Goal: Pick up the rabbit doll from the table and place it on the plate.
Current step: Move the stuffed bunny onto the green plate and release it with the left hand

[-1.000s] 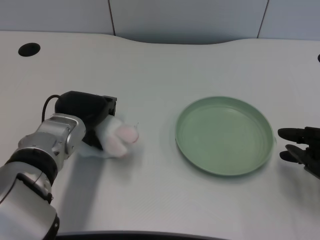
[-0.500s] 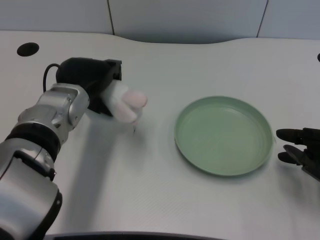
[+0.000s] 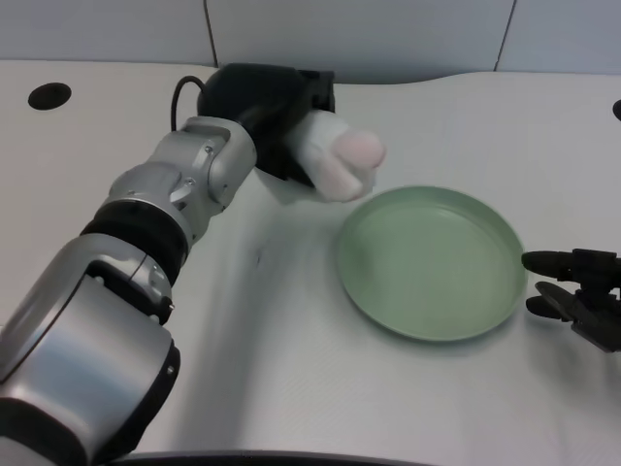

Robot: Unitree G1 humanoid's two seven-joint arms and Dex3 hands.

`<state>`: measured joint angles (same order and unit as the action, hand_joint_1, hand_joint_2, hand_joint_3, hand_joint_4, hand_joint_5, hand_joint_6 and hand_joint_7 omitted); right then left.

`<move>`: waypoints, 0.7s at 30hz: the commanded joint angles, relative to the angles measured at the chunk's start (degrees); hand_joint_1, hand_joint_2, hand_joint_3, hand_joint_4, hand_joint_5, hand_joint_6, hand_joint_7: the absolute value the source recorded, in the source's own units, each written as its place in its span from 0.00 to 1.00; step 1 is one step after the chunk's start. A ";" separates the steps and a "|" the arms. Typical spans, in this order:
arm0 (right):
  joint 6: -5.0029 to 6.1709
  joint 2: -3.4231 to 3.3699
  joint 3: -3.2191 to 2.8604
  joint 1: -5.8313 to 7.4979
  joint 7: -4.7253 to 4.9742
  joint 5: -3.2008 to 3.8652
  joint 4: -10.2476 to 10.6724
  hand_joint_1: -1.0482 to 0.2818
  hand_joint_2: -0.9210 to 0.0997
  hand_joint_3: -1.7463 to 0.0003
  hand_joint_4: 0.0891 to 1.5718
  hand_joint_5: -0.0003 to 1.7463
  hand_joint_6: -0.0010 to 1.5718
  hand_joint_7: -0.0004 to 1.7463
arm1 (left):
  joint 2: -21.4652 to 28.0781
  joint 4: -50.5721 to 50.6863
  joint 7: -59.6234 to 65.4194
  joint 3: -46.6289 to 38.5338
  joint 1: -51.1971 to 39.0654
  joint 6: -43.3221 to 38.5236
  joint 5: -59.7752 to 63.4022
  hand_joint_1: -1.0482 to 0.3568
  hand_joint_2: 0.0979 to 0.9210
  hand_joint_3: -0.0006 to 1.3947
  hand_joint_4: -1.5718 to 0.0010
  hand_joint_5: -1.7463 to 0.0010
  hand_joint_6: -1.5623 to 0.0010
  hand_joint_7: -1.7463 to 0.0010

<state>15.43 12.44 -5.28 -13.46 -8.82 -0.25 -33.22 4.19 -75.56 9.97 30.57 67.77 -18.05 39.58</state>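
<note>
- My left hand (image 3: 277,116) sits in the upper middle of the frame, clenched around the rabbit doll (image 3: 340,163); the white body and pinkish end of the doll stick out of the black fingers toward the right.
- The doll is clear of the bench (image 3: 291,369). I judge it lifted because I see bare bench surface and a soft shadow beneath it, though the exact height is hard to tell from this one view.
- The plate (image 3: 505,291) lies in the right centre of the frame, green, round and with nothing on it.
- The doll hangs just beside the plate's upper-left rim, its pink end close to that edge but not yet over the middle of the dish.
- Progress as I read it: the pick-up part looks done, since the doll is in my grasp and off the surface.
- What is left: carry the doll a little further right and down the frame so it sits over the plate's centre, lower it, and let go.
- I would watch the release, because the doll is soft and partly buried in the fingers, so it may cling or roll toward the rim.
</note>
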 commanded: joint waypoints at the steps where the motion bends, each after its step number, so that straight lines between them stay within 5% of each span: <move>1: 1.56 -0.47 0.47 -0.05 0.19 -0.17 -0.46 0.44 0.00 0.90 0.63 0.12 0.60 0.00 | -3.34 0.90 -1.47 -0.05 1.71 -0.87 -0.72 0.63 0.96 0.01 0.47 0.00 0.59 0.00; 4: 1.66 -0.87 0.94 0.21 0.48 -0.40 -0.07 0.43 0.00 0.90 0.63 0.12 0.60 0.00 | -5.56 0.92 -2.96 0.05 1.86 -1.33 -1.04 0.63 0.97 0.02 0.47 0.00 0.59 0.00; 9: -0.54 -1.24 1.81 0.90 0.95 -1.16 2.34 0.43 0.00 0.90 0.62 0.12 0.60 0.00 | -8.20 0.73 -4.01 0.56 0.97 -2.79 -0.64 0.69 0.97 0.02 0.46 0.00 0.57 0.00; 12: -0.18 -1.27 2.04 1.15 0.96 -1.38 2.96 0.44 0.00 0.90 0.63 0.12 0.60 0.00 | -9.46 0.68 -3.47 1.14 0.03 -3.93 -0.26 0.67 0.94 0.01 0.46 0.00 0.57 0.00; 16: 1.65 -0.76 1.92 0.85 0.11 -1.31 1.65 0.43 0.00 0.90 0.63 0.13 0.61 0.01 | -11.55 0.09 -4.45 1.41 -1.04 -3.98 -0.46 0.69 0.99 0.03 0.48 0.00 0.58 0.00; 21: 0.86 -0.65 1.83 1.13 0.25 -1.38 2.43 0.43 0.00 0.90 0.63 0.13 0.60 0.00 | -11.84 -0.32 -4.70 1.75 -1.27 -2.92 -0.22 0.69 0.99 0.07 0.49 0.00 0.60 0.00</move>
<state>16.54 10.88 -3.13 -12.97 -8.56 -1.69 -30.97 -8.07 -75.72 5.89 32.15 66.76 -21.46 39.28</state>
